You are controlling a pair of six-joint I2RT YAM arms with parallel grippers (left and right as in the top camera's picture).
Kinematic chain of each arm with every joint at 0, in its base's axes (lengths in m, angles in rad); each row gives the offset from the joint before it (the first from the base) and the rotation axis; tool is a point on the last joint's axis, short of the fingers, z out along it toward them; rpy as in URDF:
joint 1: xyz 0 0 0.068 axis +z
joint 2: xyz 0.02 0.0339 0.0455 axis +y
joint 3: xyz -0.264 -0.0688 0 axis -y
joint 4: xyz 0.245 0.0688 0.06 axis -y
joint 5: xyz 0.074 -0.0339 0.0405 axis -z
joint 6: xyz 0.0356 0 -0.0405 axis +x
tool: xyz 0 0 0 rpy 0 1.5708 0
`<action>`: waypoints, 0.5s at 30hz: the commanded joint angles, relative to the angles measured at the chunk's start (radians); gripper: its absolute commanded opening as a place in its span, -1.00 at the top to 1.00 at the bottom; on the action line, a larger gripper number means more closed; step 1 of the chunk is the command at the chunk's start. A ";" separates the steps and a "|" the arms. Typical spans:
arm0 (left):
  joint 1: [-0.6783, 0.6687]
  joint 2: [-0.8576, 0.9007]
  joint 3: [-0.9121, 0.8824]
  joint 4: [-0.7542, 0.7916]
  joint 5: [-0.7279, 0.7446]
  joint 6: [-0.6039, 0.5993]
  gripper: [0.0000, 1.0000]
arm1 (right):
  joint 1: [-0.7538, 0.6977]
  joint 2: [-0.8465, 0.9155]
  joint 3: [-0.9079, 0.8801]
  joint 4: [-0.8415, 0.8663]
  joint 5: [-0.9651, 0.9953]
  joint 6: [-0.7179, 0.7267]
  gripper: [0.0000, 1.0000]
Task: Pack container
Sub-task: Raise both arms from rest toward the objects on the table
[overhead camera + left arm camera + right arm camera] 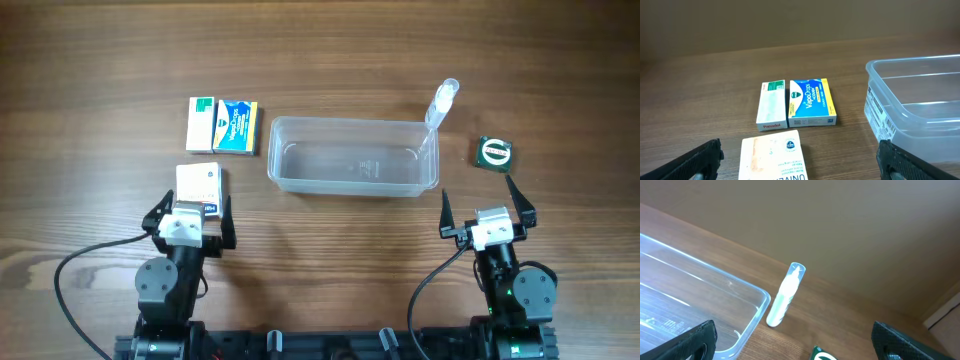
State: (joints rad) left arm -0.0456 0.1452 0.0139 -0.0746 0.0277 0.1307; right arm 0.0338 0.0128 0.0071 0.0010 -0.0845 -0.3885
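Note:
The clear plastic container (352, 157) sits empty at the table's middle; its corner shows in the left wrist view (920, 107) and the right wrist view (700, 305). A white box (199, 184) lies just in front of my open left gripper (190, 208), between its fingers in the left wrist view (772, 160). A white-and-green box (202, 124) and a blue-and-yellow box (236, 127) lie side by side beyond it. A small clear bottle (441, 104) leans at the container's far right corner. A dark green packet (495, 153) lies ahead of my open right gripper (487, 206).
The wooden table (100, 60) runs wide on all sides. Black cables trail from both arm bases at the near edge (70, 275). A pale wall edge shows at far right in the right wrist view (945, 310).

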 commanded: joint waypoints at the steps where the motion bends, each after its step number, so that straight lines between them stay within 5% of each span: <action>1: 0.004 -0.142 -0.008 0.000 0.008 -0.476 -0.99 | -0.005 0.221 0.322 -0.151 -0.009 0.652 -0.99; 8: 0.004 -0.142 -0.008 0.000 0.008 -0.476 -0.99 | -0.005 0.566 0.629 -0.264 -0.005 0.620 -1.00; 15: 0.004 -0.142 -0.008 0.000 0.008 -0.476 -1.00 | -0.005 0.606 0.713 -0.186 -0.050 0.658 -0.99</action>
State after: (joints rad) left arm -0.0456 0.0128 0.0132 -0.0734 0.0280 -0.3214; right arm 0.0334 0.6228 0.6838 -0.1974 -0.1013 0.2321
